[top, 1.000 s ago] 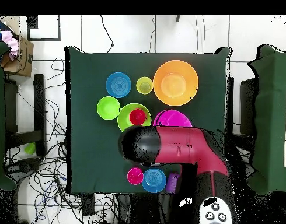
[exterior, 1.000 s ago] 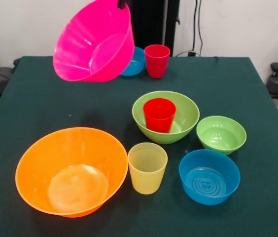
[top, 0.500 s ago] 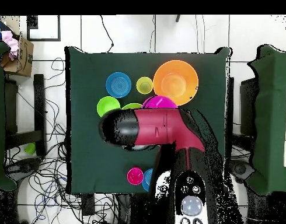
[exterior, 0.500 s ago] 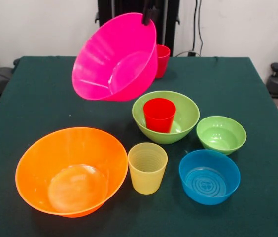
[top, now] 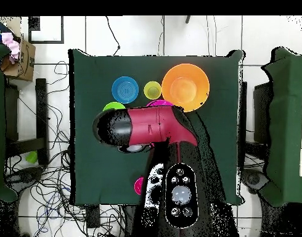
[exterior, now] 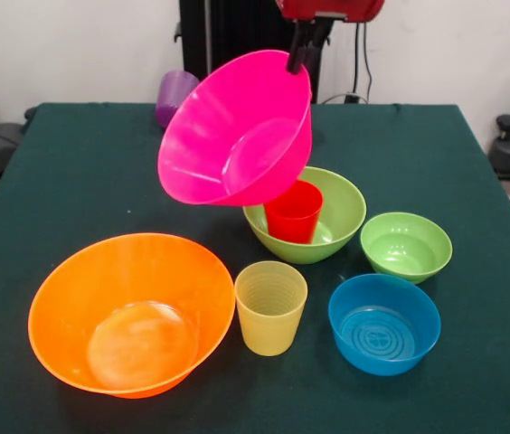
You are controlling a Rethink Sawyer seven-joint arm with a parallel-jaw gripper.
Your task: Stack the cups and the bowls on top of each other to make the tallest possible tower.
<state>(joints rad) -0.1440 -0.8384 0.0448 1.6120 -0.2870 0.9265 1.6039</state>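
The big hot pink plastic bowl (exterior: 237,136) hangs tilted in the front view, its top rim pinched by the black gripper (exterior: 298,60), above the bright red plastic cup (exterior: 292,212) in the medium lime green plastic bowl (exterior: 341,217), while from overhead the red arm (top: 150,126) covers them.

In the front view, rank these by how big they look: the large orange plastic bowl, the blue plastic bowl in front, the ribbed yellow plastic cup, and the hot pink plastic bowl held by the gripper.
1. Large orange plastic bowl, though it sits nearer the camera.
2. Hot pink plastic bowl, hanging tilted from the gripper; true order against the orange is unsure.
3. Blue plastic bowl.
4. Ribbed yellow plastic cup.
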